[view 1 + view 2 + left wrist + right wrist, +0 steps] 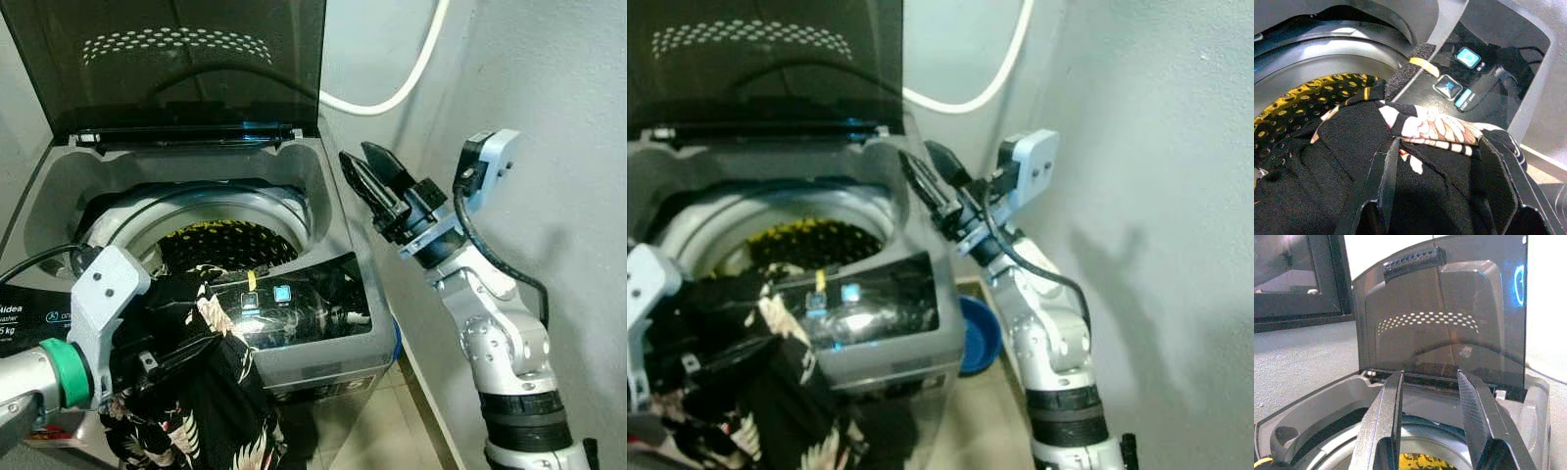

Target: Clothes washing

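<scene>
Black floral garment hangs bunched under the left gripper, jaws open over the cloth, at the front rim of the washing machine near 7 o'clock, prob. so it can go over the control panel into the drum. Lid is up. Right gripper waits at 3 o'clock, jaws apart, holding nothing, clear of the opening.

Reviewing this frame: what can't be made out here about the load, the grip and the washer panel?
- Left gripper fingertips: apart over the floral garment; contact unconfirmed.
- Drum contents: left eye view, garment and rim hide the depth.
- Control panel labels: too small, glare.
- Garment's lower end: cut by the frame edge.
</scene>
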Controlling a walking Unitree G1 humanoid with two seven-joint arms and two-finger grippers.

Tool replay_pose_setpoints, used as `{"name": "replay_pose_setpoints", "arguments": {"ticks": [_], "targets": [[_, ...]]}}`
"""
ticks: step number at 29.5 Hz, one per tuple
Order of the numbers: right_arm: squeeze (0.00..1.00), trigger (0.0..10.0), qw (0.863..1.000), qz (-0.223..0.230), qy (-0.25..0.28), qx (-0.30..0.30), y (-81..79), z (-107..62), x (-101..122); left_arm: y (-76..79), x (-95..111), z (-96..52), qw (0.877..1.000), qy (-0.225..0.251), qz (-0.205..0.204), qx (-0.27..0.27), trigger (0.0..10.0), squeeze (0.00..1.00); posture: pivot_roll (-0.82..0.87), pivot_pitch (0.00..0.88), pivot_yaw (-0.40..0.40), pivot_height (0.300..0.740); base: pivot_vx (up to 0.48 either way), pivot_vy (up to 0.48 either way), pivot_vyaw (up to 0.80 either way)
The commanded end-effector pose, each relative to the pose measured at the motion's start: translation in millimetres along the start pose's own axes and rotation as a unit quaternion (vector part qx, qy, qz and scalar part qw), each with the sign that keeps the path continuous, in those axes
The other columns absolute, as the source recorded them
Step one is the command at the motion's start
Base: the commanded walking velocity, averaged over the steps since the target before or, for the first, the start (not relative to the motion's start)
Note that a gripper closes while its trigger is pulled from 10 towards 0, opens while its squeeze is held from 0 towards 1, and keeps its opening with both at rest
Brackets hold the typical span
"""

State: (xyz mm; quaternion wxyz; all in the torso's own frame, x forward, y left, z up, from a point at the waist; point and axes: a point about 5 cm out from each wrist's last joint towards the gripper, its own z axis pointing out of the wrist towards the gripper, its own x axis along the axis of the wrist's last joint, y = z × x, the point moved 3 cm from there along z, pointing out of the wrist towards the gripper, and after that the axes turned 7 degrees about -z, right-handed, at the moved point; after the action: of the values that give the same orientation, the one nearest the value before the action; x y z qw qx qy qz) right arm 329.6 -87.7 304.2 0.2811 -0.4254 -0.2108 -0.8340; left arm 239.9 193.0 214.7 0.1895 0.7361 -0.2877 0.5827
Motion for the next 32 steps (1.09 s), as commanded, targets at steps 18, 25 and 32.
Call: {"name": "replay_pose_setpoints", "arguments": {"ticks": [18, 25, 32], "targets": [[0.0, 10.0, 0.999, -0.014, 0.01, -0.029, 7.9, -0.4, 0.3, -42.7, 7.5, 39.0, 0.986, 0.078, 0.022, 0.145, 0.0, 0.0, 0.07, 0.094, 0.022, 0.74, 0.0, 0.0, 0.0], [0.0, 10.0, 0.999, -0.018, 0.015, -0.036, 9.7, 0.7, 2.6, -60.4, 73.1, 60.4, 0.949, 0.225, 0.071, 0.211, 0.0, 0.0, 0.06, 0.09, 0.02, 0.74, 0.0, 0.0, 0.0], [0.0, 10.0, 0.999, -0.02, 0.018, -0.039, 9.3, 2.6, 3.2, -69.7, 160.1, 80.2, 0.905, 0.34, 0.126, 0.225, 10.0, 0.0, 0.04, 0.089, 0.021, 0.74, 0.0, 0.0, 0.0]]}}
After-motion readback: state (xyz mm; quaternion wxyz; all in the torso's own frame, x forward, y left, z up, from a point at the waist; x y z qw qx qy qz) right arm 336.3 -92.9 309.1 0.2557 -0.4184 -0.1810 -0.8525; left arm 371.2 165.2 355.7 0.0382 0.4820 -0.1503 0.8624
